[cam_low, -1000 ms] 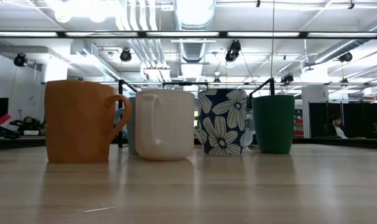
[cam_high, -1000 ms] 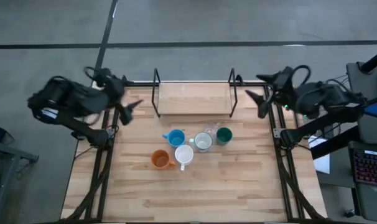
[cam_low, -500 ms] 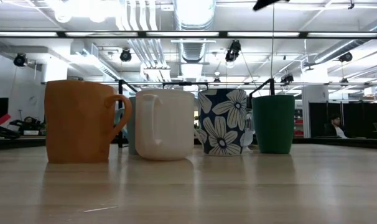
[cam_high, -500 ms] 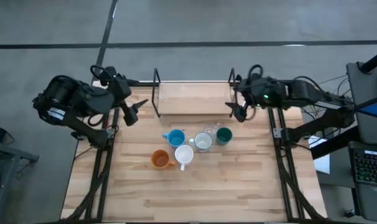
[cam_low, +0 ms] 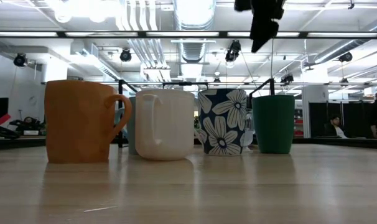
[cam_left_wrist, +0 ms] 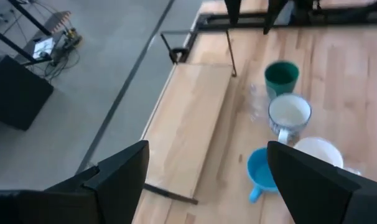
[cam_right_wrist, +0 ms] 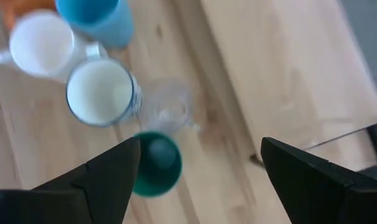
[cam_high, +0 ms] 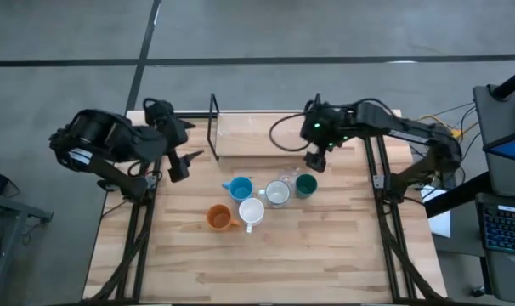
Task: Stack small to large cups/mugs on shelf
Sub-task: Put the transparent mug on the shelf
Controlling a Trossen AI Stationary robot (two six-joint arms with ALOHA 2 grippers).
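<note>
Six cups stand grouped mid-table, each on its base: light blue, orange, white, a blue floral mug with a white inside, clear glass and dark green. The shelf, a light board in a black rod frame, stands at the far edge. My right gripper is open and empty, raised above the table just beyond the dark green cup. My left gripper is open and empty at the table's left edge, beside the shelf's left end.
The shelf's black upright posts rise at its ends. In the low view the orange mug, white mug, floral mug and green cup stand in a row. Bare tabletop lies near the front edge.
My right gripper has swung from near the table's right edge toward the left, across the shelf's right end, to a spot above the dark green cup, and has come into the low view from above. My left gripper has shifted a little toward the table's near edge. The cups have not moved.
</note>
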